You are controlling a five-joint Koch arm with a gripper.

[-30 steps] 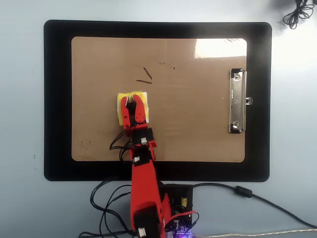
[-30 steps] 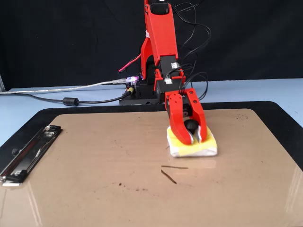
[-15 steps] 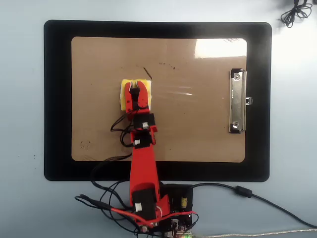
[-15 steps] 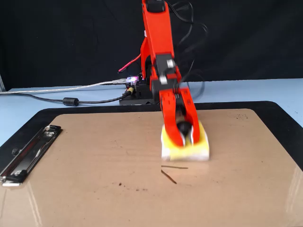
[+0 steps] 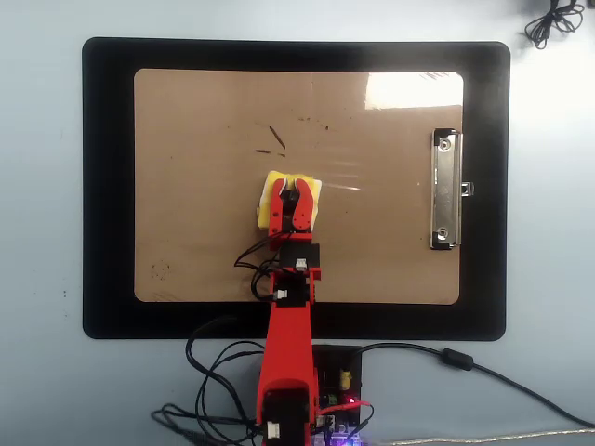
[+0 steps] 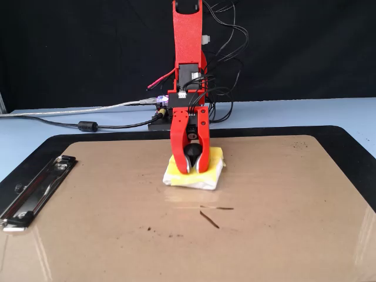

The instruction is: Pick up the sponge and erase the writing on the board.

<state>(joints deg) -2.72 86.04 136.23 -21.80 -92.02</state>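
Two short dark strokes are all that can be made out of the writing (image 5: 272,141) — one slanted, one nearly level — with a few faint specks near them in the overhead view. In the fixed view the same strokes (image 6: 212,214) lie just in front of the sponge (image 6: 208,173), apart from it.

The sponge (image 5: 309,190) sits flat on the board (image 5: 186,186), near its middle, at about 5 o'clock from the strokes in the overhead view. Much of its top is covered by the gripper (image 5: 289,199), so only yellow edges show there. The fixed view shows the gripper (image 6: 193,169) with both red jaws clenched on the black knob (image 6: 192,152) on top of the sponge, and a white layer along the sponge's lower edge.

Glare whitens the board's corner at about 1 o'clock in the overhead view, above the metal clip (image 5: 445,190) at 3 o'clock. The board rests on a black mat (image 5: 107,186) that frames it on all sides. At 6 o'clock, off the mat, the arm's base stands among tangled cables (image 5: 214,390); one more cable coil (image 5: 556,20) is cut off by the top right corner.
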